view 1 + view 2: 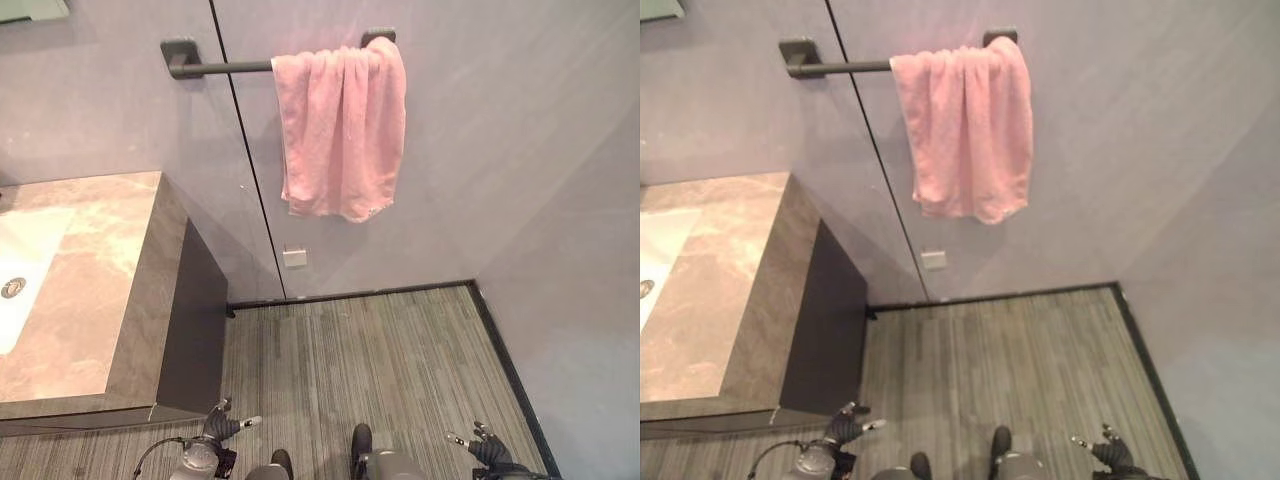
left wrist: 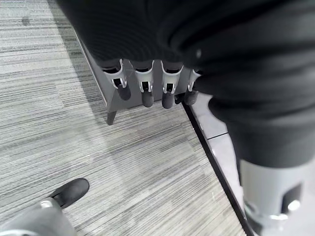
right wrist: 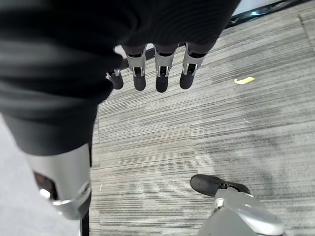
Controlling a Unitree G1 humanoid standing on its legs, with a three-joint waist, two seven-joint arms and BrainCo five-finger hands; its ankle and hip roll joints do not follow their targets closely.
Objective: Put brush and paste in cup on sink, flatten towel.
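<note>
One pink towel (image 1: 342, 130) hangs bunched toward one end of one dark wall bar (image 1: 220, 68), so it needs spreading; it's well above and ahead of both hands. Left robot hand (image 1: 222, 427) and right robot hand (image 1: 484, 447) hang low, fingers relaxed, empty. Table (image 1: 90, 290) with sink (image 1: 25, 265) sits beside the left robot hand.
</note>
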